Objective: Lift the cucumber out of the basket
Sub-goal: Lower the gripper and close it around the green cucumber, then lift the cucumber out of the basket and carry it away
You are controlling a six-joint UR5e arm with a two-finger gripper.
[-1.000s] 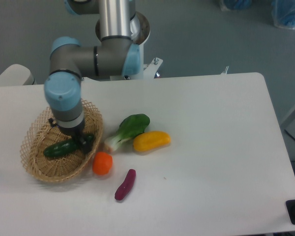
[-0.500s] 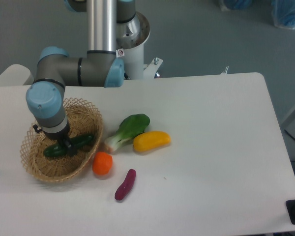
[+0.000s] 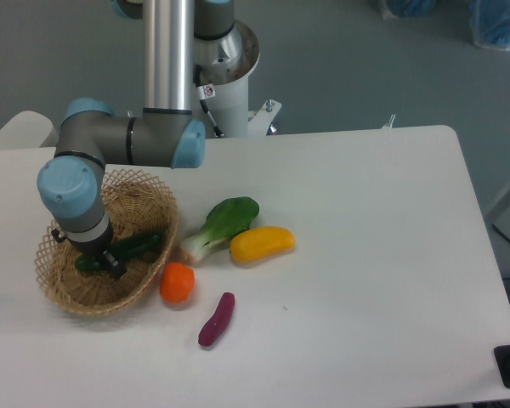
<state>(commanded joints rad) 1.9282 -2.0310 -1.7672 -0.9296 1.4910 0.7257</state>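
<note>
The dark green cucumber [image 3: 140,246] lies across the tan wicker basket [image 3: 68,293] at the table's left. Its middle is covered by my gripper [image 3: 103,260]. The gripper points down into the basket and sits low over the cucumber, left of the cucumber's middle. One dark finger [image 3: 115,264] shows on the cucumber's near side; the other is hidden under the wrist. The jaws look open and astride the cucumber, which still rests in the basket.
Right of the basket lie an orange round fruit [image 3: 178,281], a bok choy [image 3: 222,223], a yellow pepper [image 3: 262,243] and a small purple eggplant [image 3: 216,320]. The arm's elbow [image 3: 136,140] hangs over the basket's far rim, and the robot base [image 3: 225,68] stands behind.
The gripper has moved left along the cucumber and come lower into the basket. The cucumber has stayed where it was.
</note>
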